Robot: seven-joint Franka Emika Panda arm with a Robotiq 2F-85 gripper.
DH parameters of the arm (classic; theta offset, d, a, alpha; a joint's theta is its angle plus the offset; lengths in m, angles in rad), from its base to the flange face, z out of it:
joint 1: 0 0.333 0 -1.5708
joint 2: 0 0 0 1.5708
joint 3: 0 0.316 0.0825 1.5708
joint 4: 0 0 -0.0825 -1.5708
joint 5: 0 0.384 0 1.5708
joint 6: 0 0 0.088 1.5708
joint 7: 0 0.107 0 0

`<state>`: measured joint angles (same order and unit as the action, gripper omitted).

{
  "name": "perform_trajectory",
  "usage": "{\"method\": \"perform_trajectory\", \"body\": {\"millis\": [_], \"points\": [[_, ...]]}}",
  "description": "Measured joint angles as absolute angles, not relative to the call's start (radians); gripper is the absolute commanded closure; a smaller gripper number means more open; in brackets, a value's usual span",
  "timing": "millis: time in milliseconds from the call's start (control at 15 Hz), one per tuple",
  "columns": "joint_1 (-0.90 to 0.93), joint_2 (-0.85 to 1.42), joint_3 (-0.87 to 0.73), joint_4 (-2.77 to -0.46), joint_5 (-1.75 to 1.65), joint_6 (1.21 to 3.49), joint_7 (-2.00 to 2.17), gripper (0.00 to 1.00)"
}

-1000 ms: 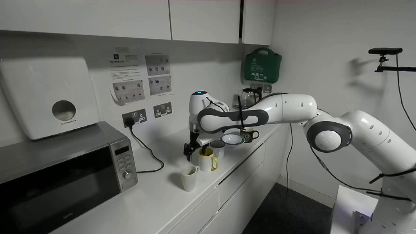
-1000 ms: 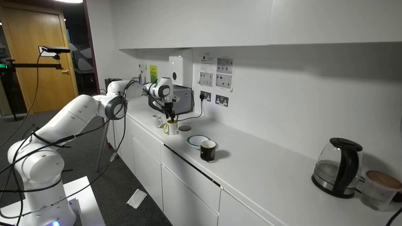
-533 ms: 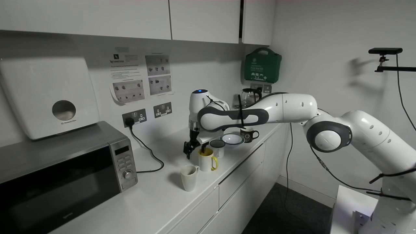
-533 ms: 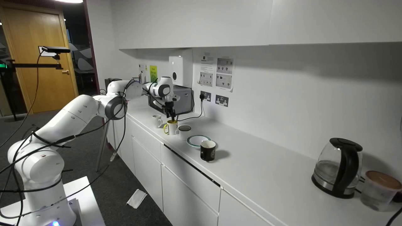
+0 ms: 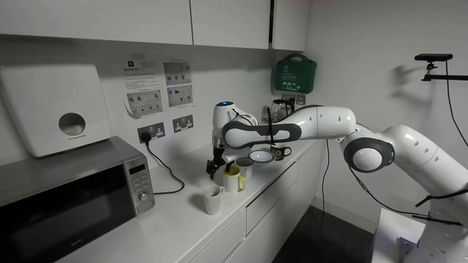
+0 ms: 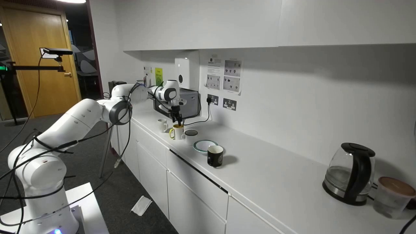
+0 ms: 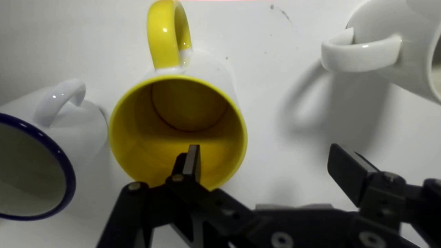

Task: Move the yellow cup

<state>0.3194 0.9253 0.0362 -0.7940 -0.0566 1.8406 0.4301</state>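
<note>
The yellow cup (image 5: 230,183) is a mug, white outside, with a yellow inside and yellow handle. It stands upright on the counter and also shows in an exterior view (image 6: 178,133) and in the wrist view (image 7: 182,106). My gripper (image 7: 264,147) is open and holds nothing. In the wrist view one finger overlaps the cup's mouth near its wall; the other is outside, right of the cup. In an exterior view the gripper (image 5: 220,173) points down, one finger at the cup's mouth. Whether a finger touches the cup, I cannot tell. The gripper also shows above the cup (image 6: 177,121).
A white cup (image 5: 212,201) stands close on the microwave (image 5: 73,182) side. A blue-rimmed white mug (image 7: 88,137) is beside the yellow cup. Beyond are a plate (image 5: 261,156) and a dark mug (image 5: 278,152). The counter's front edge is near. A kettle (image 6: 349,177) stands farther along.
My gripper has moved very slightly over the last second, and the arm's elbow has shifted a little. The cups have not moved.
</note>
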Motion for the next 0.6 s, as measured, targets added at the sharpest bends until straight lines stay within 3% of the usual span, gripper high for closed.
{"method": "perform_trajectory", "body": {"millis": [600], "points": [[0.314,0.963,0.009,-0.756,-0.09,1.936,0.422,0.0]]}}
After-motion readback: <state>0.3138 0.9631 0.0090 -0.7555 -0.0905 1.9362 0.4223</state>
